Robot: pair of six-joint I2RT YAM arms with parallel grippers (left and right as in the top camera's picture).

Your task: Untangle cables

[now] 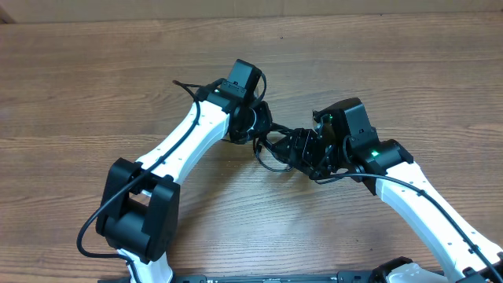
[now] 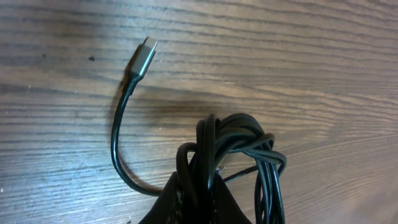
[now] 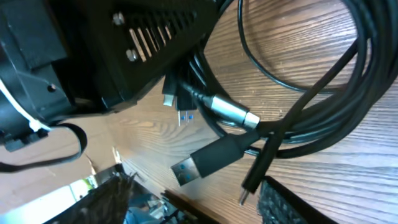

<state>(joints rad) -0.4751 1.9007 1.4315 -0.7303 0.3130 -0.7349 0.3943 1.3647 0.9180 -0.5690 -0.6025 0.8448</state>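
Observation:
The cables (image 1: 273, 155) are thin black cords wound into a small bundle held above the wooden table, between my two grippers. My left gripper (image 2: 198, 198) is shut on several strands of the bundle (image 2: 249, 146). One loose end with a silver-tipped plug (image 2: 144, 55) curls away on the table. My right gripper (image 3: 193, 186) is open, with its fingers either side of a USB-A plug (image 3: 208, 158) and a small thin plug (image 3: 254, 180). A silver-collared plug (image 3: 233, 113) lies in the bundle beside the left gripper's black body (image 3: 143, 43). In the overhead view the left gripper (image 1: 258, 134) and right gripper (image 1: 302, 149) nearly touch.
The wooden table (image 1: 94, 94) extends on all sides of the bundle. Its far edge (image 1: 330, 14) runs along the top of the overhead view. The left arm's thicker black cable (image 1: 189, 85) loops near its wrist. The arm bases stand at the near edge.

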